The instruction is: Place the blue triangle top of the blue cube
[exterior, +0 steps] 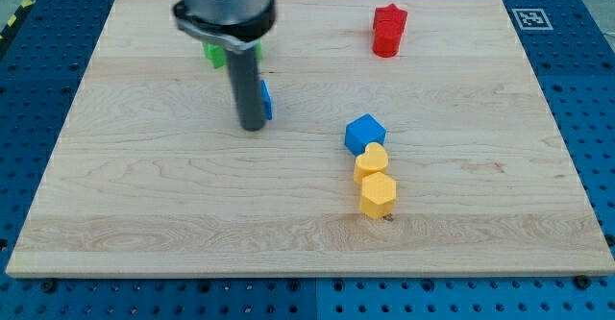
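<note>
a: tip (253, 126) of my rod sits on the wooden board (144, 214), in front of the lower edge of the blue triangle (265, 99), which peeks out just behind the rod on its right. there is no claw on this rig, only the rod, so nothing opens, closes or grips.

b: and the target?

a: blue cube (364, 133) lies well to the view's right of the triangle and a little lower, touching a yellow heart (371, 162) below it, with a yellow hexagon (378, 194) below that.

b: so the triangle must end up just above the cube, toward the view's top?

a: that is my reading. i judge the push should run rightward and stay level, keeping the tip centred behind the triangle so it does not spin off. stop when it sits just above the cube, without nudging the cube or the yellow pair.

b: anything else nearby?

a: two green blocks (215, 53), mostly hidden by the arm, and a red star (389, 30) near the top right, all clear of the path.
</note>
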